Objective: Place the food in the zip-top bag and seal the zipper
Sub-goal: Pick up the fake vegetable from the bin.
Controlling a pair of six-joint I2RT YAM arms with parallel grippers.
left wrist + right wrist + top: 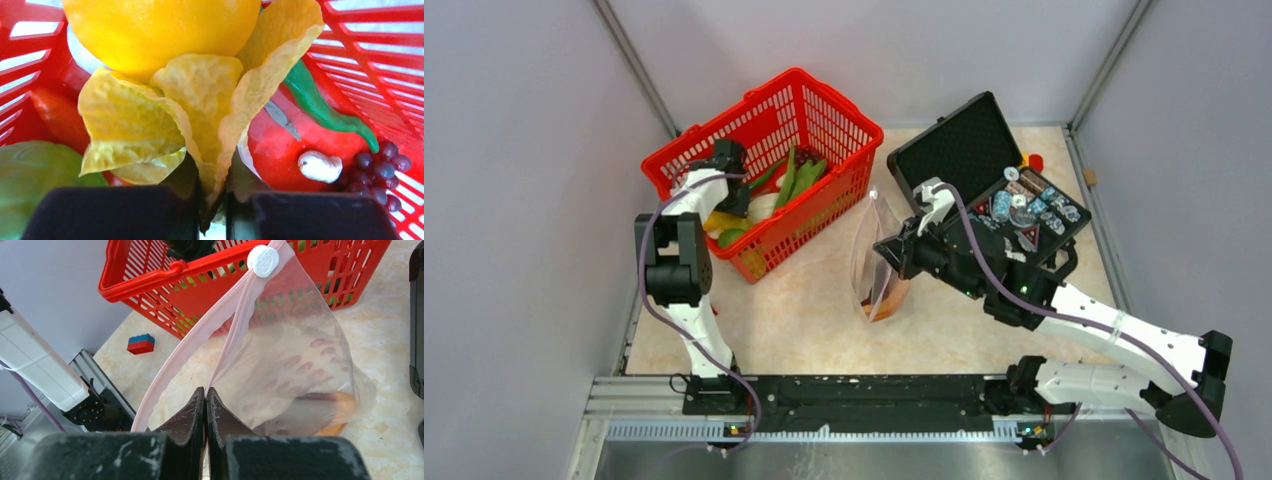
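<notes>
left tool (212, 202) clamps corn (195, 85) in basket (380, 75); right tool (205, 407) pinches bag (300, 350) holding orange piece (332, 429).

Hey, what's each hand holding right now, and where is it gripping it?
Left hand pinches the yellow corn-like piece by a husk leaf. Right hand pinches the zip-top bag by one side of its pink zipper strip.

— What do I have down for the arms?
— I list the left arm (674, 262) as white shells with black joint housings and a purple cable (646, 300). The right arm (1124, 335) has the same finish, with its own purple cable (965, 222).
— And the ends?
— On my feeds the left gripper (212, 200) is blocky and black. The right gripper (205, 397) is black with scuffed, scratched faces.
</notes>
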